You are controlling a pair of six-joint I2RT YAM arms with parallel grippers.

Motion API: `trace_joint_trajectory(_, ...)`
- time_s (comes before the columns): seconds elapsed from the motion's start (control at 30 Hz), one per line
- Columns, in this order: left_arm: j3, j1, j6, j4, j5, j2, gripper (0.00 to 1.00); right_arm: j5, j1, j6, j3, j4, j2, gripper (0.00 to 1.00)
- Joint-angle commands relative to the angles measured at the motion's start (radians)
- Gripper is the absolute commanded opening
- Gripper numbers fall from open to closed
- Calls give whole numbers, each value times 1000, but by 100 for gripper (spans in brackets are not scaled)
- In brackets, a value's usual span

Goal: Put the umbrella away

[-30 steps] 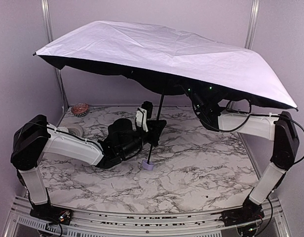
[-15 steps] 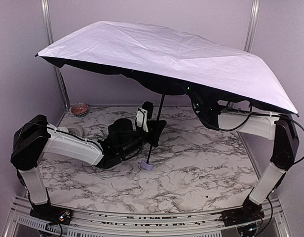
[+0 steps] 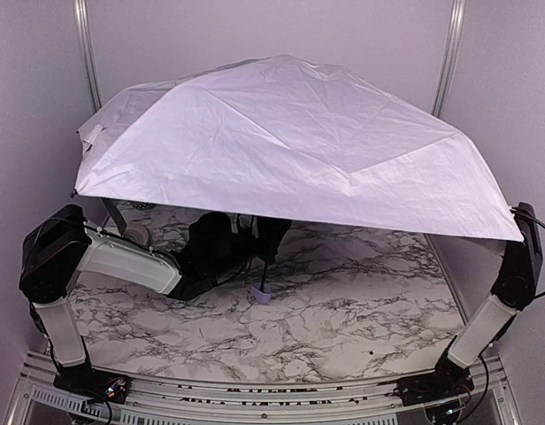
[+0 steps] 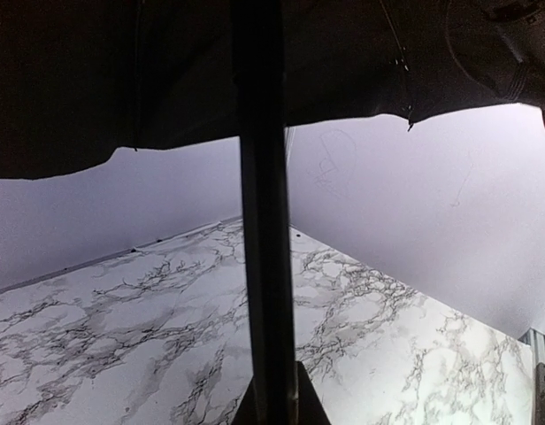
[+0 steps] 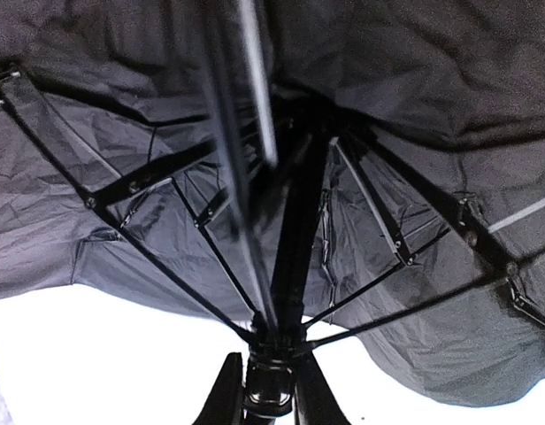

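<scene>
Pale lilac walls (image 3: 34, 106) close in a marble-patterned worktop (image 3: 361, 310) on the left, far and right sides. The umbrella (image 3: 299, 142) stands open over the middle of it. Its lavender canopy sags, tipped down toward the near side, and hides most of the far half. Its small block handle (image 3: 262, 297) sits on the marble near the centre, and the thin black shaft (image 4: 264, 221) rises from there. The left pincer (image 4: 272, 409) is clamped tight on the shaft low down. Under the canopy, the right pincer (image 5: 271, 394) has its fingers drawn in against both sides of the runner (image 5: 271, 376), where the ribs (image 5: 140, 181) meet, and seems to grip it. The umbrella should handle as a light but awkward load: the fabric is floppy, the ribs are slender and likely to bend or snag, and the slim, smooth shaft could twist in a grip. The shaft and runner look like the sound places to take hold, not the cloth. The canopy's left edge comes near the left wall, and its right edge reaches the upright of the right arm (image 3: 513, 266), so sideways room is scant. The most open room is on the near half of the worktop, and drawing the ribs inward should free more.
</scene>
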Motion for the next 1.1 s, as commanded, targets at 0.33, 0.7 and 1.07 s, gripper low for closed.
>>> trace_joint_trajectory(0.33, -5, 19, 154, 262, 81, -93, 0, -165, 57, -270, -250, -266, -52, 0)
trace_joint_trajectory(0.7, -9, 37, 150, 381, 155, -84, 0, -48, 124, -412, -377, -288, -52, 1)
trace_joint_trajectory(1.07, -47, 28, 206, 490, 150, -94, 0, -1, 123, -385, -453, -275, -10, 3)
